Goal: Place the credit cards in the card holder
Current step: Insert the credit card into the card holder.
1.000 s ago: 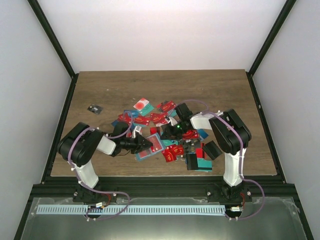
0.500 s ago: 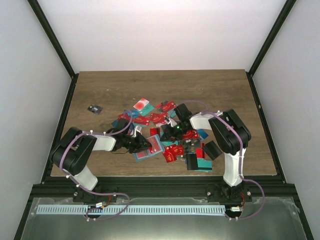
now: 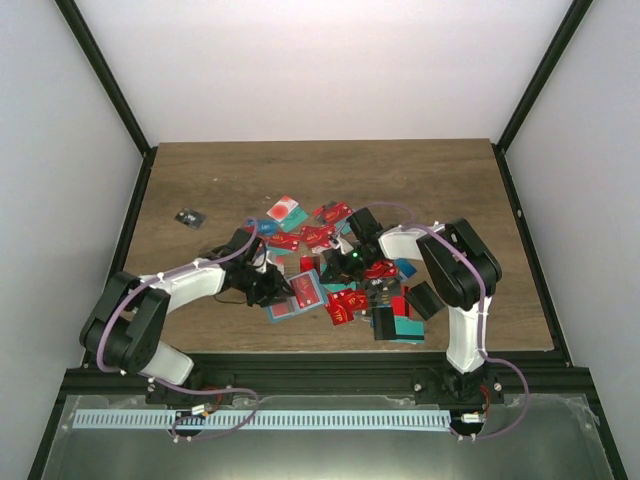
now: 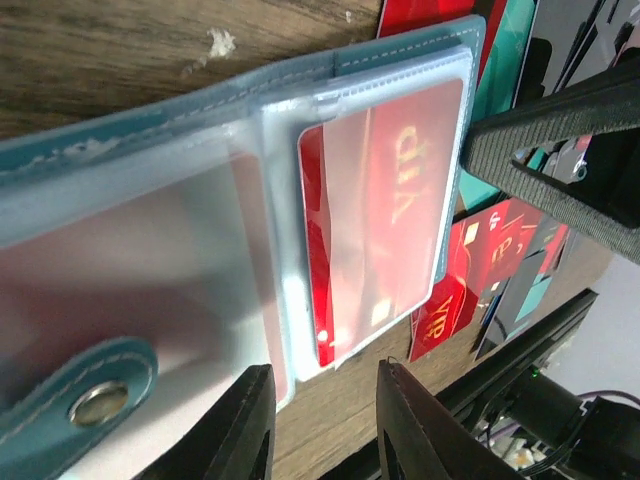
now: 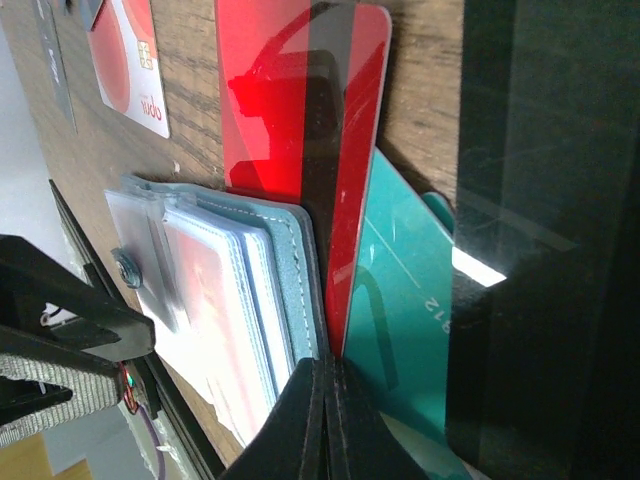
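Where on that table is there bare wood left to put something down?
The whole far strip of the table between the back wall and the credit cards is bare, as is the right side beyond the right arm. The middle is crowded: cards, the card holder, the left arm.

You have one brown wood table (image 3: 420,180), plain white walls (image 3: 320,60) on three sides, black frame posts (image 3: 103,72), even light.

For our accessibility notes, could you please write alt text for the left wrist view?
An open teal card holder lies on the wooden table, a red credit card inside one clear sleeve. The left hand, fingers apart, is at its edge; loose red cards lie beyond.
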`<action>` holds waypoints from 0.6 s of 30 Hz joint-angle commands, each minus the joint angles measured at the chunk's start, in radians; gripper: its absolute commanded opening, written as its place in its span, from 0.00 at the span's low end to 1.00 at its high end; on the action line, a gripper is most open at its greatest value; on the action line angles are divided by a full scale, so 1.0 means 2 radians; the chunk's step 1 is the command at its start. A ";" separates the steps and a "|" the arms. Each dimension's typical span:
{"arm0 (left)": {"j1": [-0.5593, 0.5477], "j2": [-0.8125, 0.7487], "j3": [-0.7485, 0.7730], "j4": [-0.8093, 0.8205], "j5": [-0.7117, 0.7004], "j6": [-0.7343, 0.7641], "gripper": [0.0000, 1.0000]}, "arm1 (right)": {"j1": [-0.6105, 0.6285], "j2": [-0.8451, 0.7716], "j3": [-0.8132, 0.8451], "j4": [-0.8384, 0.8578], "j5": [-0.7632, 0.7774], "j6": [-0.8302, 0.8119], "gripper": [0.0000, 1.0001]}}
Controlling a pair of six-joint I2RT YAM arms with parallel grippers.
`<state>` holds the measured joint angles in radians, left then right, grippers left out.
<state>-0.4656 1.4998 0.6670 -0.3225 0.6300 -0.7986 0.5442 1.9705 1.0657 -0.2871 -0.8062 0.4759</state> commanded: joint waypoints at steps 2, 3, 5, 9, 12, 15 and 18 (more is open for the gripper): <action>-0.002 -0.025 0.015 -0.053 -0.021 0.029 0.22 | 0.006 -0.018 0.011 -0.010 0.015 0.009 0.01; -0.003 -0.025 0.016 -0.049 -0.023 0.035 0.17 | 0.006 -0.023 0.010 -0.008 0.014 0.010 0.01; -0.002 -0.023 0.016 -0.042 -0.026 0.043 0.08 | 0.006 -0.033 0.008 -0.003 0.011 0.012 0.01; -0.003 -0.006 0.021 -0.031 -0.029 0.055 0.04 | 0.006 -0.049 0.008 0.002 0.003 0.016 0.02; -0.003 0.015 0.026 -0.024 -0.031 0.068 0.04 | 0.006 -0.057 0.008 0.004 -0.003 0.016 0.06; -0.002 0.034 0.030 -0.012 -0.027 0.072 0.04 | 0.006 -0.057 0.007 0.011 -0.015 0.018 0.09; -0.003 0.051 0.035 0.004 -0.020 0.072 0.04 | 0.006 -0.058 0.003 0.014 -0.020 0.020 0.10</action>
<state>-0.4656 1.5650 0.7059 -0.3649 0.5800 -0.6804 0.5468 1.8778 1.0660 -0.2752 -0.8139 0.5106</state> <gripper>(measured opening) 0.040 0.098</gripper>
